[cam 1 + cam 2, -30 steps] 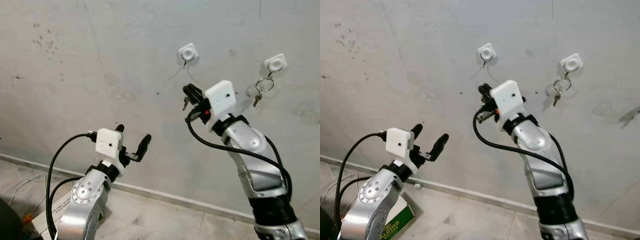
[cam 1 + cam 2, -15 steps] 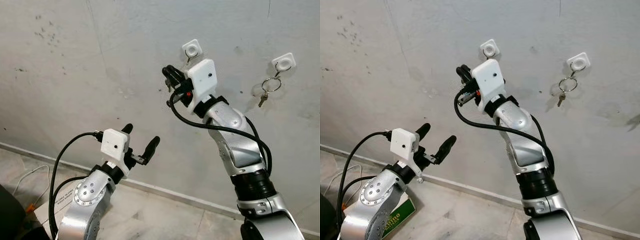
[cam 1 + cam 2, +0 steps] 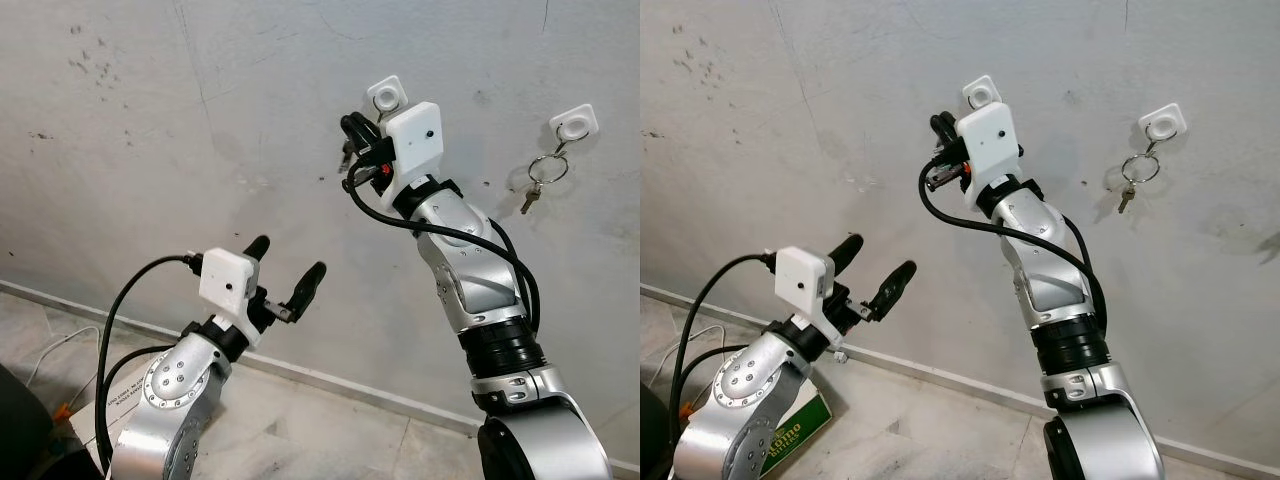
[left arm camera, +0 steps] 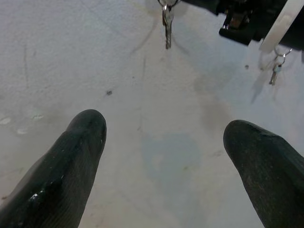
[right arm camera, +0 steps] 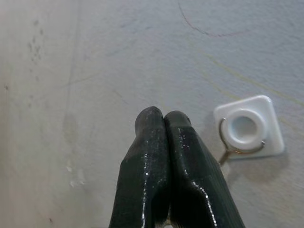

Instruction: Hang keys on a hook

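keys (image 3: 345,152) mostly hidden behind right gripper (image 3: 352,135) fingers

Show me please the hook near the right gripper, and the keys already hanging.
hook (image 5: 247,129), right wrist view, white round centre.
hanging keys (image 3: 1136,168), right eye view, ring under the other hook.
right gripper (image 5: 164,118), right wrist view, closed fingertips.

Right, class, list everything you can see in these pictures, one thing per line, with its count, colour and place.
wall: one, grey and marked, behind everything
hooks: two, white, high on the wall
ring of keys: one, silver, hanging from the right-hand hook
key: one, silver, dangling at the raised fingertips, just left of the left-hand hook
box: one, green and white, on the floor, lower left
cable: one, white, on the floor, lower left
left end effector: one, black fingers, open, held low, facing the wall
right end effector: one, black fingers, shut on the key, beside the left-hand hook
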`<state>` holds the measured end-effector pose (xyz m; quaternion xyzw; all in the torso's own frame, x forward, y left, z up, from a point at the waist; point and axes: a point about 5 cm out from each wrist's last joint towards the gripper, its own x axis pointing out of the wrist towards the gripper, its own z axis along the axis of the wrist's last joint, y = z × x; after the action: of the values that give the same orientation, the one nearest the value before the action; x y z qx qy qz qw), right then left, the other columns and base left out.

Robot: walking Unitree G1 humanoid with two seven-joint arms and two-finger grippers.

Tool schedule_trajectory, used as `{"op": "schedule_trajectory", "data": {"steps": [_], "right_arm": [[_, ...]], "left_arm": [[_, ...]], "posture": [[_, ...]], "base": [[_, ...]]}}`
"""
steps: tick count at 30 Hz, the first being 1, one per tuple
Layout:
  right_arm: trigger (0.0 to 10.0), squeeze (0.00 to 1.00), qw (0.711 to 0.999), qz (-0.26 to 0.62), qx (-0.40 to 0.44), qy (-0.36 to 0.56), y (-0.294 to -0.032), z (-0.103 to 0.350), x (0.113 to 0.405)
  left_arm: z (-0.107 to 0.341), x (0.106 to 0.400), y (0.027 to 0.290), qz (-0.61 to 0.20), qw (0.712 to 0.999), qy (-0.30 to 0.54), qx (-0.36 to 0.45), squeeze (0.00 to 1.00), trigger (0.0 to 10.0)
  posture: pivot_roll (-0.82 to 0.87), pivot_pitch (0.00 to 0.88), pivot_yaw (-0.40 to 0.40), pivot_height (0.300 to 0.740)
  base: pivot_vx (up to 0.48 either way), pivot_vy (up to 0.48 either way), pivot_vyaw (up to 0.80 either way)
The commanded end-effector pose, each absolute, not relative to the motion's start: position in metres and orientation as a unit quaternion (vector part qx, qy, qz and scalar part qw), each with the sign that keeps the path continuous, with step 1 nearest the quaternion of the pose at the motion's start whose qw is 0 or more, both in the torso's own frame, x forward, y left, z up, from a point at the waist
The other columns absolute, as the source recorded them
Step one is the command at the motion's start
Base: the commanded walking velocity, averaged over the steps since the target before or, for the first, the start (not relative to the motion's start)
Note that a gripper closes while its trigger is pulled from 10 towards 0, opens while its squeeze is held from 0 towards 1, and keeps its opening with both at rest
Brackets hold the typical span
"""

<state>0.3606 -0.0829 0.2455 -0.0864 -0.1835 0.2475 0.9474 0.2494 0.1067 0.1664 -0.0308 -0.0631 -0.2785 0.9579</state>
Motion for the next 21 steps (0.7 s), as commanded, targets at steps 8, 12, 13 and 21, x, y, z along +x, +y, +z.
{"op": "schedule_trajectory", "data": {"steps": [8,12,13,21], "right_arm": [[10.0,0.00,0.950,0.219,-0.086,-0.205,-0.090,0.261,0.373],[10.0,0.00,0.953,0.208,-0.075,-0.205,-0.092,0.263,0.378],[10.0,0.00,0.955,0.204,-0.070,-0.204,-0.093,0.264,0.379],[10.0,0.00,0.960,0.189,-0.047,-0.200,-0.098,0.265,0.386]], "left_arm": [[0.167,0.247,0.106,-0.281,0.958,-0.058,-0.029,0.00,10.0],[0.167,0.246,0.107,-0.279,0.958,-0.055,-0.030,0.00,10.0],[0.167,0.246,0.107,-0.278,0.958,-0.055,-0.030,0.00,10.0],[0.167,0.246,0.109,-0.276,0.959,-0.054,-0.030,0.00,10.0]], "posture": [[0.10,0.045,0.019,0.740],[0.11,0.045,0.017,0.740],[0.11,0.045,0.017,0.740],[0.11,0.041,0.017,0.740]], "base": [[0.000,0.000,0.00],[0.000,0.000,0.00],[0.000,0.000,0.00],[0.000,0.000,0.00]]}}
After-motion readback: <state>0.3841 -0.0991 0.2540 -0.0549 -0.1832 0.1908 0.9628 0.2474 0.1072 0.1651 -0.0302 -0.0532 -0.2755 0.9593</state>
